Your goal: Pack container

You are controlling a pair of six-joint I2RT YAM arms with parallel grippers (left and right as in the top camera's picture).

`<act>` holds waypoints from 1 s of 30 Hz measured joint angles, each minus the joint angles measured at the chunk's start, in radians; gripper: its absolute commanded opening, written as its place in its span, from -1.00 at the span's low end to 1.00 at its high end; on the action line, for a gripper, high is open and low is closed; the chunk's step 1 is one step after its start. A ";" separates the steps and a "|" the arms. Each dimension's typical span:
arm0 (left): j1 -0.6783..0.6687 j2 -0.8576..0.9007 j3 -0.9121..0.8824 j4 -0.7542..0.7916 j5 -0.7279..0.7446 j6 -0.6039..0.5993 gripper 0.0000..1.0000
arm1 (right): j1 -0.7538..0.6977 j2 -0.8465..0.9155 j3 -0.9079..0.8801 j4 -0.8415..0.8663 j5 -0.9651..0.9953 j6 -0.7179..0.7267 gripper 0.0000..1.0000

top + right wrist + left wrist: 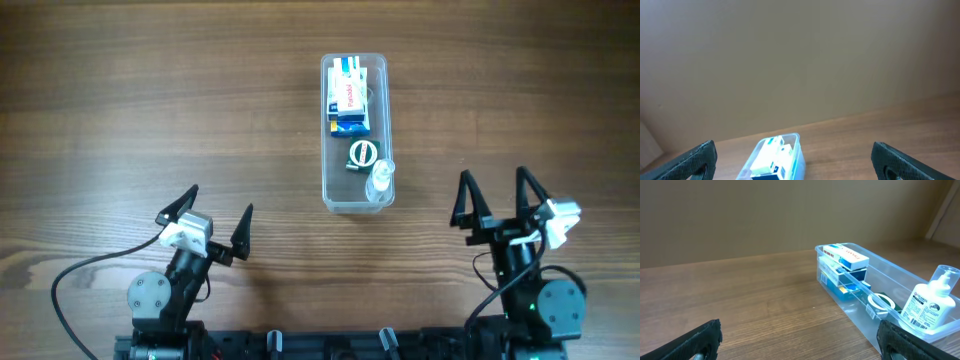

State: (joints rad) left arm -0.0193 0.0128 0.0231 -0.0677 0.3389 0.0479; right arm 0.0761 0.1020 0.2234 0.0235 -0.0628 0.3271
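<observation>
The clear plastic container (330,130) lies lengthwise at the middle of the wooden table. It holds stacked blue and white boxes (349,97) at its far end, a small green and white roll (361,153) in the middle and a small white bottle (380,181) at its near end. It also shows in the left wrist view (895,272) and the right wrist view (799,140). My left gripper (218,216) is open and empty, near the front edge, left of the container. My right gripper (495,200) is open and empty, to the container's right.
The wooden table (150,100) stretches around the container. A black cable (70,275) runs beside the left arm's base at the front left. A plain wall stands beyond the table in the wrist views.
</observation>
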 measured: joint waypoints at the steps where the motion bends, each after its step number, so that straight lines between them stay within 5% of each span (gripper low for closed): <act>1: 0.000 0.000 0.000 0.000 0.000 0.000 0.99 | 0.000 -0.018 -0.021 0.011 -0.007 -0.002 1.00; 30: 0.000 0.000 0.000 0.000 0.000 0.000 0.99 | 0.000 -0.083 -0.216 0.149 -0.076 -0.103 0.99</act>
State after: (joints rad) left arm -0.0193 0.0128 0.0231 -0.0677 0.3389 0.0479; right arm 0.0761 0.0189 0.0078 0.1722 -0.1383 0.2245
